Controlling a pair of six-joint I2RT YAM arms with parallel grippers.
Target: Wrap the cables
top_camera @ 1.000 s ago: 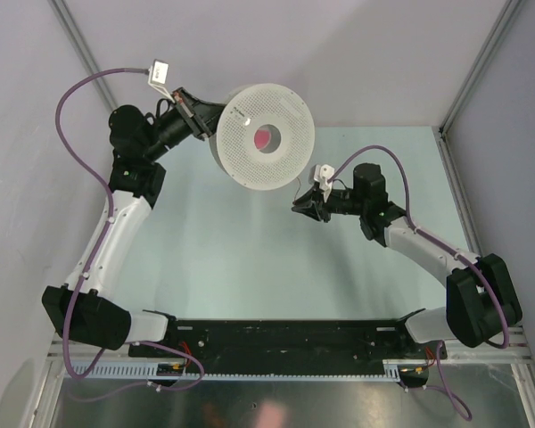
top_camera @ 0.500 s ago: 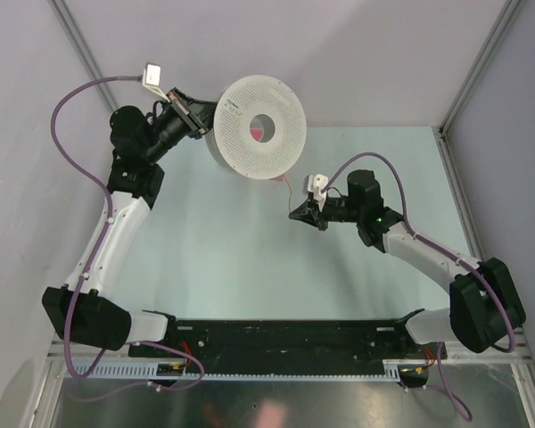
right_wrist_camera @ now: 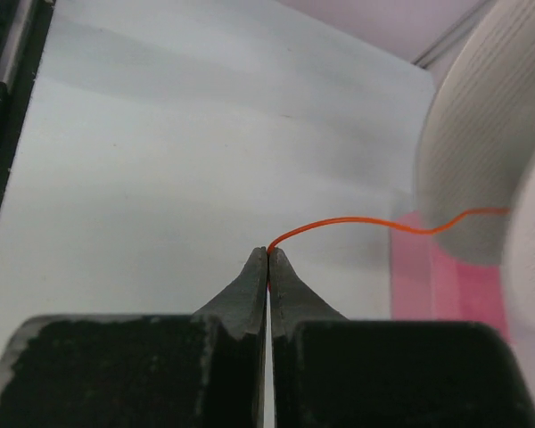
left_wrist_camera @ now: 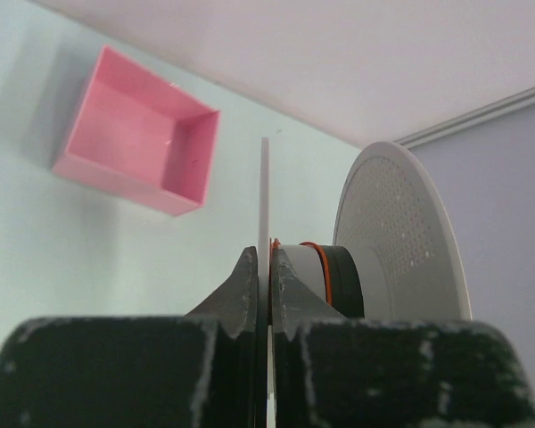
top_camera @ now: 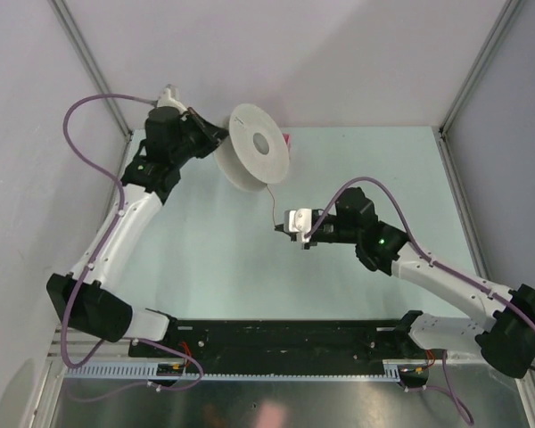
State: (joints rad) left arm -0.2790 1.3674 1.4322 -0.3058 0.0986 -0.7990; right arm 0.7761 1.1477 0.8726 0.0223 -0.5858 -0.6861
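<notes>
you have the left gripper [left_wrist_camera: 263, 260] clamped on a flange of the white spool [top_camera: 259, 147], held at 11 o'clock over the table [top_camera: 205, 241]. your right gripper [right_wrist_camera: 267, 255], at the spool's 6 o'clock, pinches the orange wire [right_wrist_camera: 357, 220], which runs up to the spool.

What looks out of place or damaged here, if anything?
Nothing stands out. The left pincer clamps a flange of the spool, the right pincer pinches the orange wire, which runs in a loose wave toward the spool.
</notes>
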